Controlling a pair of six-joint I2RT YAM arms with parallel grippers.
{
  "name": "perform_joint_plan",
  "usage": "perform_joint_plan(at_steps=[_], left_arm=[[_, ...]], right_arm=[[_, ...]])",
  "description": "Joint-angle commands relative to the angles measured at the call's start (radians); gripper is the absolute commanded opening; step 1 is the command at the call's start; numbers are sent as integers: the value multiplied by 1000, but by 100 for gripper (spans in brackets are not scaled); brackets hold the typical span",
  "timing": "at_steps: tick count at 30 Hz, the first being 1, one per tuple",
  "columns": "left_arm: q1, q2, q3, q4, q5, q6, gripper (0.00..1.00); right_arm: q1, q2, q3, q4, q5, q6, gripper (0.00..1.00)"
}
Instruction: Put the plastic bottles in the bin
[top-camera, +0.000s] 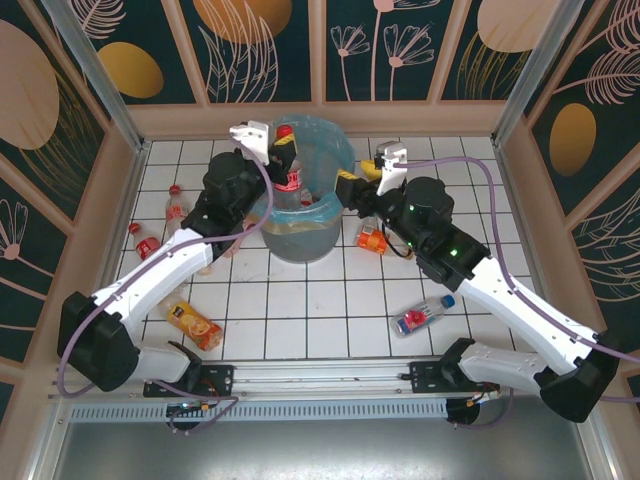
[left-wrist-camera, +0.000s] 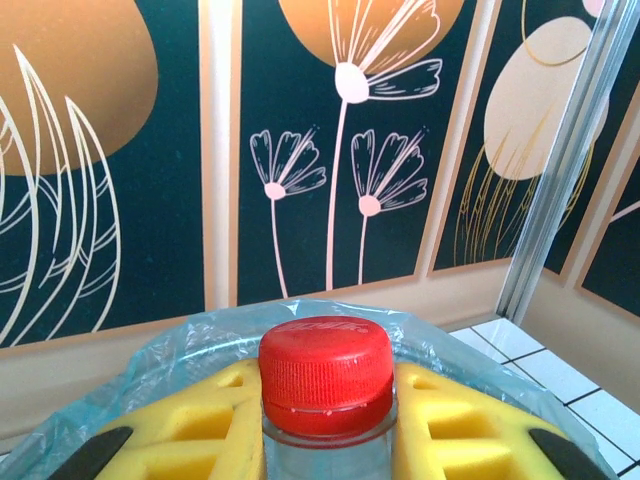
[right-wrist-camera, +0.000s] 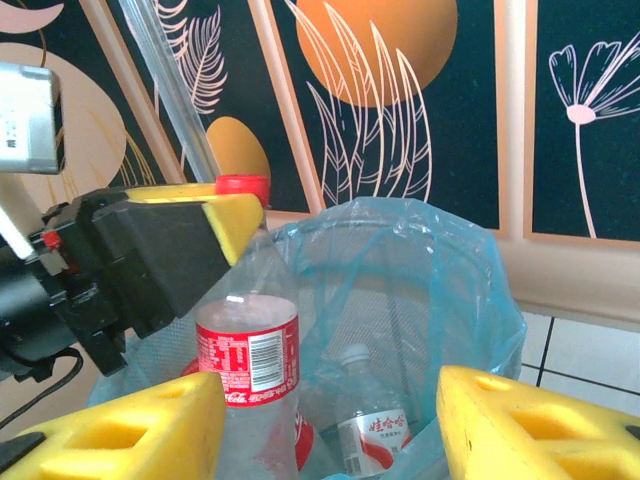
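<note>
My left gripper (top-camera: 281, 152) is shut on the neck of a clear plastic bottle (top-camera: 289, 172) with a red cap (left-wrist-camera: 325, 375) and a red label. It holds the bottle upright over the left part of the bin (top-camera: 337, 150), a grey bin lined with a blue bag. In the right wrist view that bottle (right-wrist-camera: 248, 350) hangs inside the bag's rim (right-wrist-camera: 440, 260). A white-capped bottle (right-wrist-camera: 368, 425) lies lower inside. My right gripper (top-camera: 358, 187) stands open at the bin's right rim with nothing between its fingers (right-wrist-camera: 540, 420).
Several bottles lie on the white tiled table: two red-capped ones at the left (top-camera: 177, 205) (top-camera: 145, 240), an orange one near the front left (top-camera: 193, 323), an orange one right of the bin (top-camera: 372, 240), and a blue-capped one (top-camera: 424, 317). Patterned walls enclose the table.
</note>
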Motion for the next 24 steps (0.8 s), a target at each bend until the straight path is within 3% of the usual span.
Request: perform_joint_plan(at_steps=[1,3,12,24], left_arm=[[-2,-26,-31,90,23,18,12],[-2,-28,-31,92,31,19,22],[0,-80,-67,123,52,34,45],[-1,-129,-108,142,46,34,48]], right_arm=[[10,1,-4,18,16,5,59],[10,3,-4,17,19,6,59],[11,17,2,22,13,6,59],[14,30,9,24,10,2,59]])
